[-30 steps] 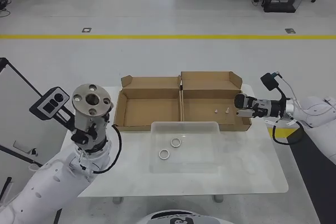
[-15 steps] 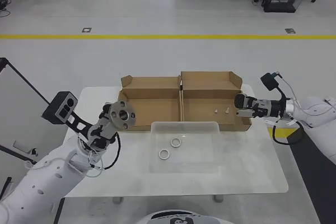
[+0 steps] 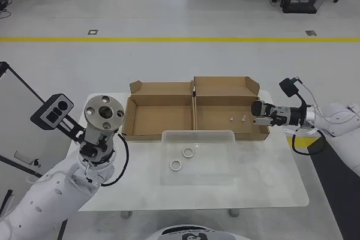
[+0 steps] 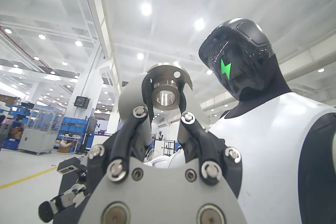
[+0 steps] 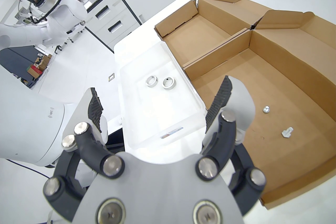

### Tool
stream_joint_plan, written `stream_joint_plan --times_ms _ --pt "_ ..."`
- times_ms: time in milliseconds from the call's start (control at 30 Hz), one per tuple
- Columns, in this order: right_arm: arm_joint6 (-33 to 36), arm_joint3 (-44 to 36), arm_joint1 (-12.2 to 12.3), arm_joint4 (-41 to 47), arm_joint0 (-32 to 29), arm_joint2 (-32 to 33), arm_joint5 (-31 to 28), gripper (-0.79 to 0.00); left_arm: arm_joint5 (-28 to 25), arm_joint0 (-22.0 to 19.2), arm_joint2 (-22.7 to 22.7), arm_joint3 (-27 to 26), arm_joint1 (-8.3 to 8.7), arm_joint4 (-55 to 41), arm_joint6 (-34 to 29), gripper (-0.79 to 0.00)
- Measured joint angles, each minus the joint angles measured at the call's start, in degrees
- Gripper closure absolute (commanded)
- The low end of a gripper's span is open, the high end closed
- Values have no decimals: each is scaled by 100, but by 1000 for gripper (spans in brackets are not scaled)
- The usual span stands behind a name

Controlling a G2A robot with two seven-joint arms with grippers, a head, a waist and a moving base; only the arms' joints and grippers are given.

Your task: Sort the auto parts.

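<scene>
Above the table's (image 3: 270,180) left end, my left gripper (image 4: 164,93) clamps the steel flange (image 3: 103,112) by its short neck. It's heavy, rigid and slick, I judge, so the neck suits. My right gripper (image 5: 160,88) hangs spread beside the right box (image 5: 288,57).

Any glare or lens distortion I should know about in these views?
Left wrist view: ceiling lamps shine into the lens behind the metal flange. Right wrist view: the wide lens bows the cardboard box walls. Top view: even light; the clear tray nearly vanishes against the white table.

Flanged steel hub (image 3: 104,112) upright in left tool (image 4: 164,101)
</scene>
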Motion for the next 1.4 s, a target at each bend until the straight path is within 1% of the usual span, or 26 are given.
stream_joint_plan --times_ms 300,1033,1100,1167,1267,1400 --pt "0 0 0 0 0 0 0 -785 0 17 -21 -198 -84 1 0 0" --pt "0 0 0 0 0 0 0 -785 0 16 -21 -199 -84 9 0 0" --pt "0 0 0 0 0 0 0 -785 118 39 -15 -227 -102 -50 -111 0" --pt "0 0 0 0 0 0 0 -785 383 22 3 -238 -144 -120 -404 0" --pt "0 0 0 0 0 0 0 -785 686 -90 58 -156 -221 -107 -843 0" --pt "0 0 0 0 0 0 0 -785 912 -253 211 -11 -349 -132 -1254 0"
